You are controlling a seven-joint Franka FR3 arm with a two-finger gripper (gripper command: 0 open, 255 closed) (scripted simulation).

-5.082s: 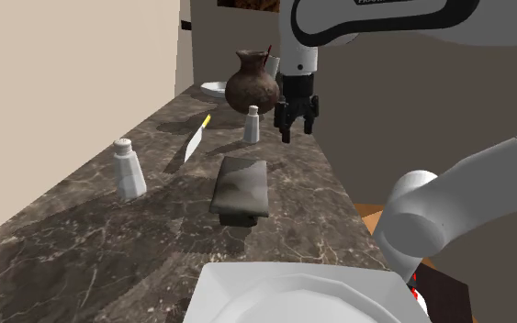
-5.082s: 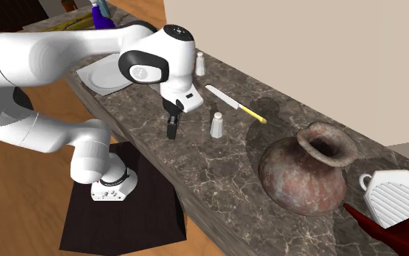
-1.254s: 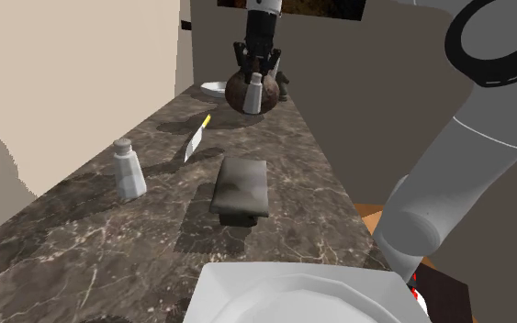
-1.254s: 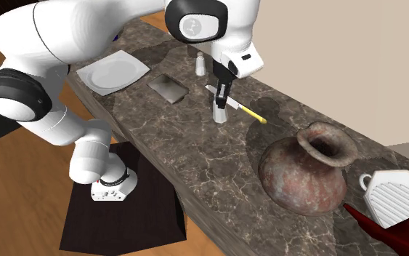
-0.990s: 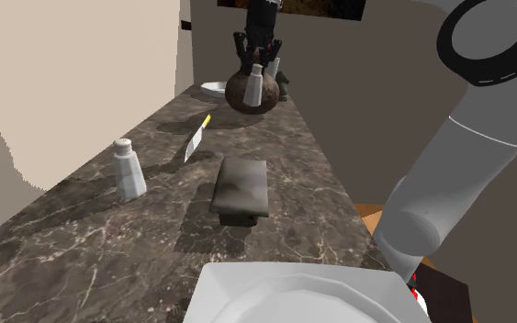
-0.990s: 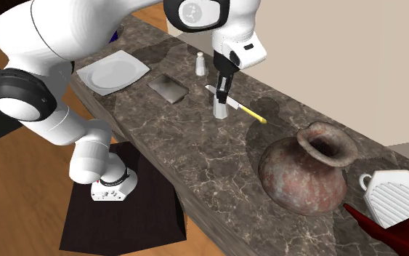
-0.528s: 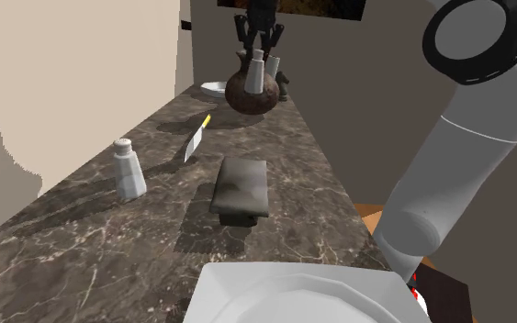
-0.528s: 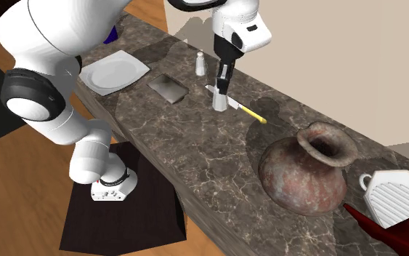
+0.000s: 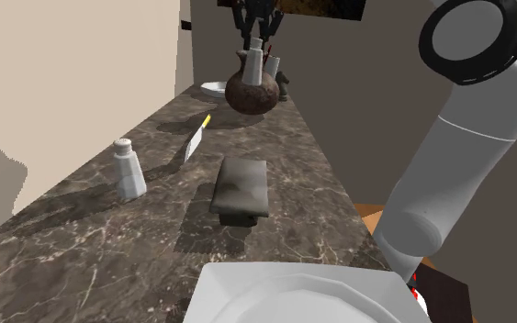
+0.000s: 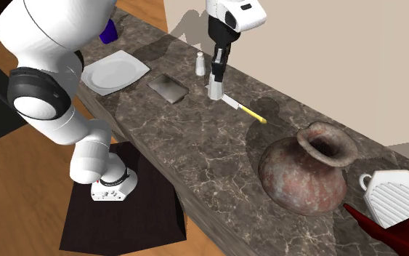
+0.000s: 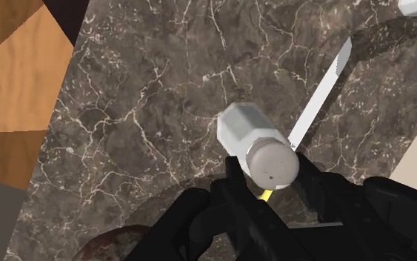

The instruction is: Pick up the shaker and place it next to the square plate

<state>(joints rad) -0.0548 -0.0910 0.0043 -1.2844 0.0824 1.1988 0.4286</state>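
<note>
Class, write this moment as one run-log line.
phase: carry | hand: shut on shaker | shaker: above counter | square plate: not reached

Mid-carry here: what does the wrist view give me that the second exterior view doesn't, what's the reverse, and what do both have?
Wrist view's own: the black fingers clasping the shaker just under its dotted cap, so the gripper is shut on it. Second exterior view's own: the square plate, the dark slab lying between plate and shaker in that view, and the white arm. Shared: the held shaker, the yellow-handled knife, the second shaker and the marble counter.
</note>
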